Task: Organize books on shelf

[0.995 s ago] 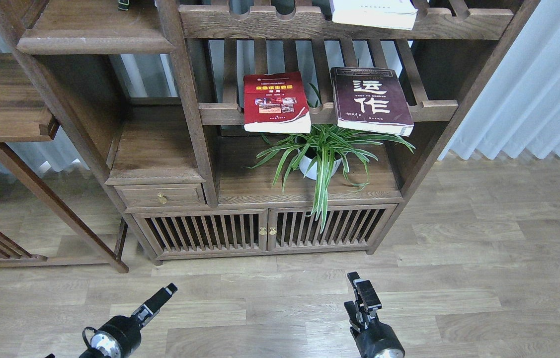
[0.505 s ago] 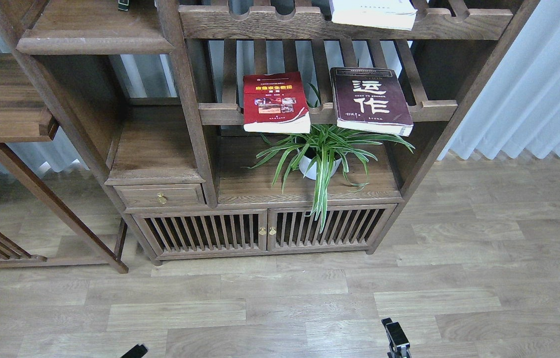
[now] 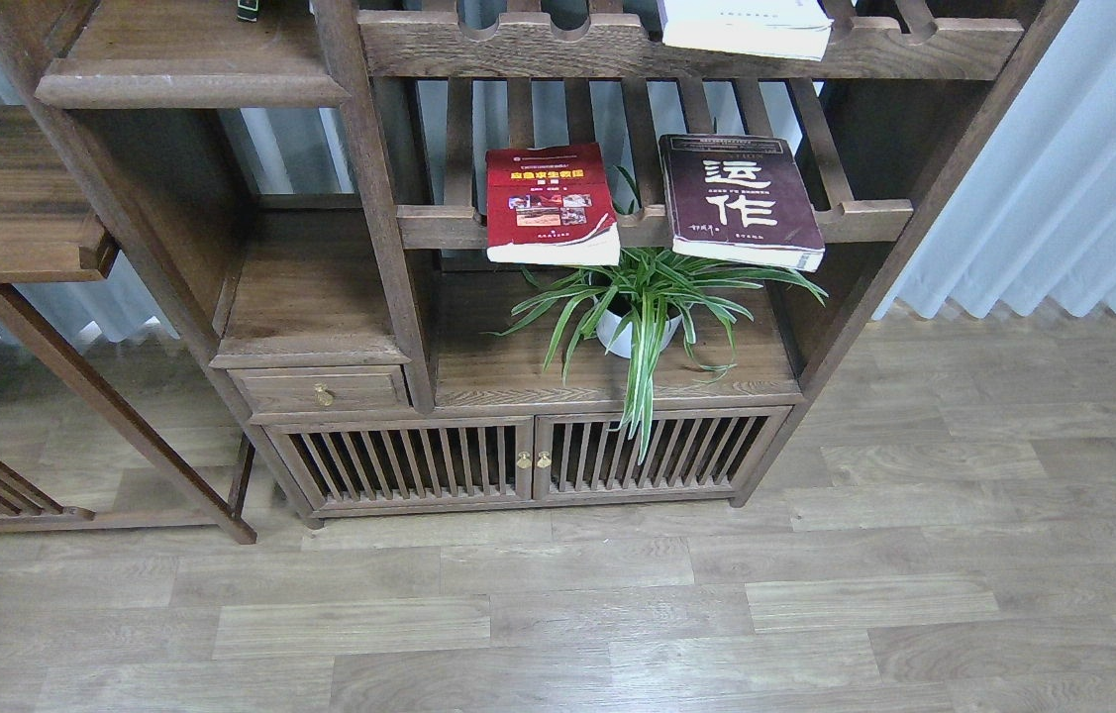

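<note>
A red book (image 3: 550, 203) with a yellow title lies flat on the middle slatted rack (image 3: 864, 210), its front edge overhanging the rail. To its right on the same rack lies a dark maroon book (image 3: 738, 199) with large white characters. A white book (image 3: 746, 24) rests on the slatted rack above, at the top of the view. The solid plank shelf (image 3: 186, 61) with a moulded front edge sits at the upper left with no book on it. Neither of my grippers shows in the head view.
A potted spider plant (image 3: 639, 307) stands on the cabinet top below the two books, its leaves hanging over the slatted doors (image 3: 528, 458). A small drawer (image 3: 320, 391) sits left of it. A second wooden stand (image 3: 3, 213) is at far left. Curtains hang at the right.
Both arms have dropped out of the bottom of the view; a second ago both grippers were raised over the floor. The books have not moved.
</note>
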`<state>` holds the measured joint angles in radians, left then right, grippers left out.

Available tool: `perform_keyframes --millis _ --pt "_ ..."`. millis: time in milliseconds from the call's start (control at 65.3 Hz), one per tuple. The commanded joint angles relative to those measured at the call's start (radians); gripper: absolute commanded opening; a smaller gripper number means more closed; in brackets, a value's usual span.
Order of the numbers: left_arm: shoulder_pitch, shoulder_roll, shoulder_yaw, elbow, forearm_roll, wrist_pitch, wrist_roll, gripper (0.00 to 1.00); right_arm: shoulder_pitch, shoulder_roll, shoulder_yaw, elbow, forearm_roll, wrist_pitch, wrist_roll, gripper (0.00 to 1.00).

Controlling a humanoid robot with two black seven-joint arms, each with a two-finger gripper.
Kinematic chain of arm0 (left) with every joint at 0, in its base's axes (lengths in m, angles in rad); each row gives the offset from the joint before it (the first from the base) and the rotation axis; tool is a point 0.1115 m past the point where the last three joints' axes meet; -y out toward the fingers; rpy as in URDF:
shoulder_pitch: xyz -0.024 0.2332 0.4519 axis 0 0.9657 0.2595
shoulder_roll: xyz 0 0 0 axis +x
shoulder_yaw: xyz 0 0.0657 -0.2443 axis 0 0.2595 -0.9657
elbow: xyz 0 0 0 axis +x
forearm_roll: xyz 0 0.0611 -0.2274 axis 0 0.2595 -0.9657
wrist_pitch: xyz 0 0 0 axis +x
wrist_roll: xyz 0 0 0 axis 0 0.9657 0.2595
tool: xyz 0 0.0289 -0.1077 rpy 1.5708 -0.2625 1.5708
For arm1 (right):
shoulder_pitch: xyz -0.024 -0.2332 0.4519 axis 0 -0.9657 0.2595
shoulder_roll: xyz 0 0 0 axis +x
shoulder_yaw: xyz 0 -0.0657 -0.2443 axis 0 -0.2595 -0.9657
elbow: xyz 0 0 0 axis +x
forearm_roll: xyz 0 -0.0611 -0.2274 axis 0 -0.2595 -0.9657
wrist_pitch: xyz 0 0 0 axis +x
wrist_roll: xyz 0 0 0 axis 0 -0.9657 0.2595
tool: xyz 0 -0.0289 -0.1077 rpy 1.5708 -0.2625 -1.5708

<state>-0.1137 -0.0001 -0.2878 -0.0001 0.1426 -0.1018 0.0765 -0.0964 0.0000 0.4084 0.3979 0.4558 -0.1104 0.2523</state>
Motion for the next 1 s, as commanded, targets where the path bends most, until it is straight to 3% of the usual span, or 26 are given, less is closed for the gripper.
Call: perform_keyframes --millis 0,199,536,980 --pt "0.112 0.000 0.124 0.095 0.000 0.050 0.000 1.00 0.001 0.000 -0.109 -0.001 0.000 0.000 -0.001 0.99" --pt "0.235 0.000 0.183 0.095 -0.001 0.050 0.000 1.00 0.003 0.000 -0.146 -0.001 0.000 0.000 -0.001 0.99" --pt "0.160 0.000 0.182 0.095 -0.001 0.050 -0.001 1.00 0.007 0.000 -0.146 -0.001 0.000 0.000 -0.001 0.99" --pt "0.155 0.000 0.183 0.095 -0.001 0.051 0.000 1.00 0.007 0.000 -0.146 -0.001 0.000 0.000 -0.001 0.99"
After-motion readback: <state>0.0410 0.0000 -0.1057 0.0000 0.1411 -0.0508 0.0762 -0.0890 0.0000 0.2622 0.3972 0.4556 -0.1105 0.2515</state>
